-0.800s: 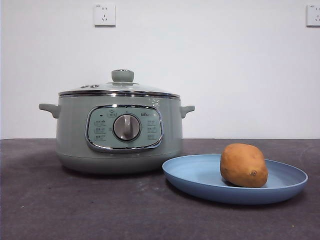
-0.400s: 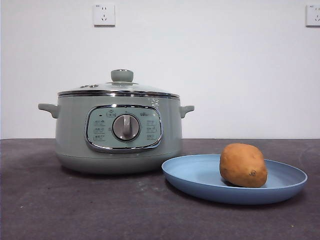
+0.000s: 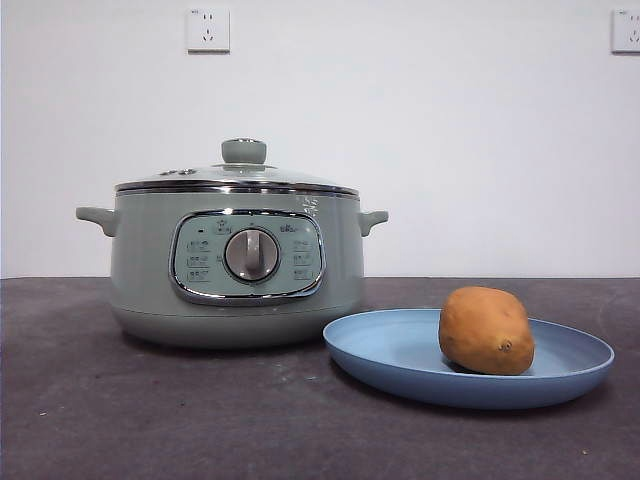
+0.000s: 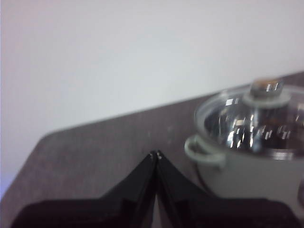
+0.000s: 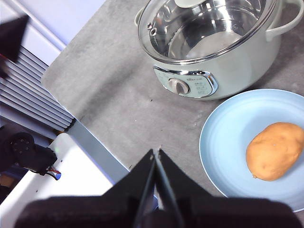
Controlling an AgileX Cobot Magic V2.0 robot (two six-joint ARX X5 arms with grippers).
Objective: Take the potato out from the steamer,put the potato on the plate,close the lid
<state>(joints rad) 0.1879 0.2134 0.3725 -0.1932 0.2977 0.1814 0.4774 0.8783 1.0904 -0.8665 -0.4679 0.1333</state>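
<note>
Potato (image 3: 486,330) lying on the right half of the blue plate (image 3: 400,352), right of the green steamer (image 3: 235,270) on the dark desk (image 3: 150,410). Plate rim just beside the steamer's base. Glass lid (image 3: 237,178) seated on the steamer. Left claw (image 4: 156,154) pressed closed, holding nothing, off to the steamer's side. Right claw (image 5: 156,152) likewise closed and empty, raised above the desk's near edge.

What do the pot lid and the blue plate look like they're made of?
The lid looks like clear glass with a shiny chrome rim: the bright metal inside of the steamer shows through it. Its knob looks like pale-green plastic. The plate is matte blue with no glare, probably plastic or melamine, though glazeless ceramic can't be ruled out.
</note>
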